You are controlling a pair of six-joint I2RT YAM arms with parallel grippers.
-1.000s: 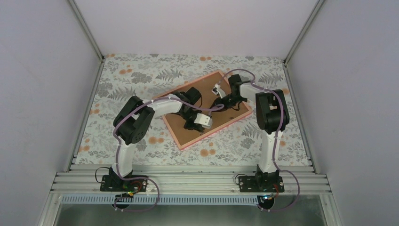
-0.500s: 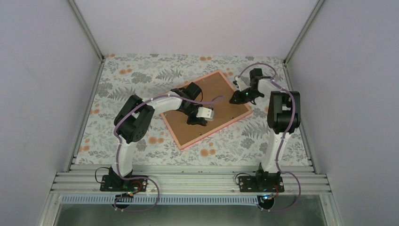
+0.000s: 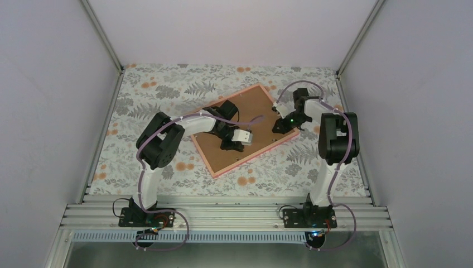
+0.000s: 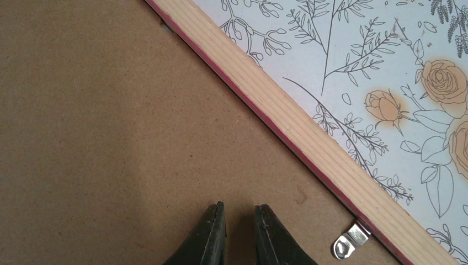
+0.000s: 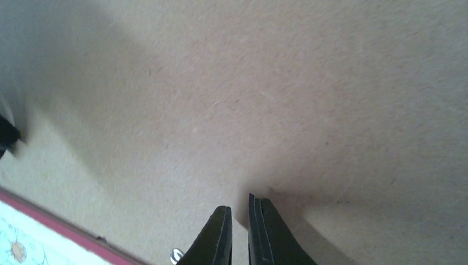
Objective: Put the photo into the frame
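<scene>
The photo is hidden beneath the backing board (image 3: 245, 125).

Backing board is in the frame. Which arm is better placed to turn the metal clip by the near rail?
Left, probably. In its wrist view the metal clip sits just right of the nearly shut left gripper, against the frame. The right gripper sees only a sliver of a clip.

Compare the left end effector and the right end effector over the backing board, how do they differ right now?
The left end effector sits over the middle of the brown backing board, while the right end effector is at its right corner. The left one's fingers show a slightly wider gap; the right one's are nearly touching. The left view is sharp, the right one blurred. Both are empty, tips pointing down at the board inside the frame.
</scene>
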